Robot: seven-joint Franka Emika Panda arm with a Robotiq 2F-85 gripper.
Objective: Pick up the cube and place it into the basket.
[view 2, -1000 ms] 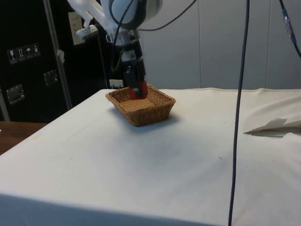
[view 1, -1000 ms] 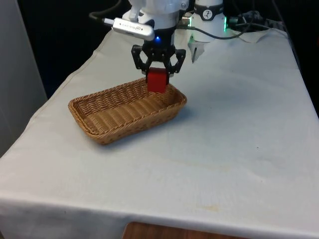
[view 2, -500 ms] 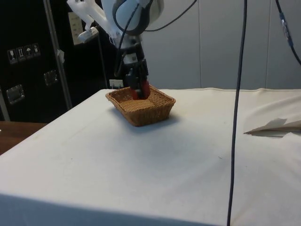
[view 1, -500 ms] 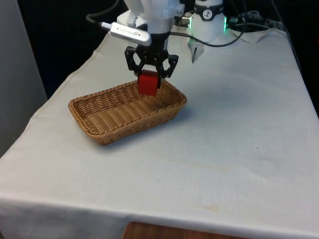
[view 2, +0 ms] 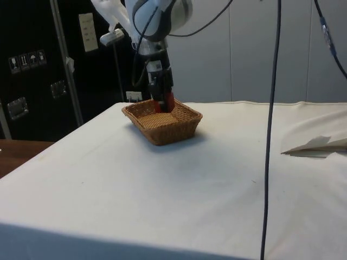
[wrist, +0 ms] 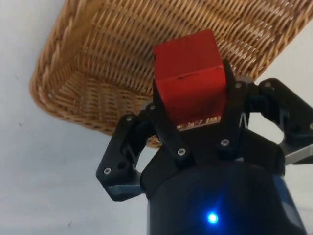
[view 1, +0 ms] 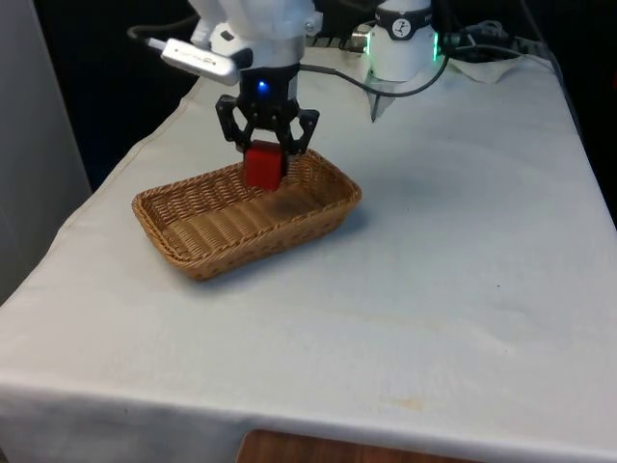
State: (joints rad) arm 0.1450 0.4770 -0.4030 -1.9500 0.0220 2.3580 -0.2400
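Observation:
A red cube hangs just above the far end of a woven wicker basket, held between the black fingers of my gripper, which is shut on it. From the side, the cube sits low over the basket's inside, under the gripper. In the wrist view the cube is clamped between the two fingers, with the basket open below it.
The basket stands on the white cloth toward the front view's left. A folded sheet of white paper lies on the cloth, and a black cable hangs down close to the side camera.
My gripper has carried the cube toward the front view's left, from over the basket's end rim to further over its inside. The basket has stayed put.

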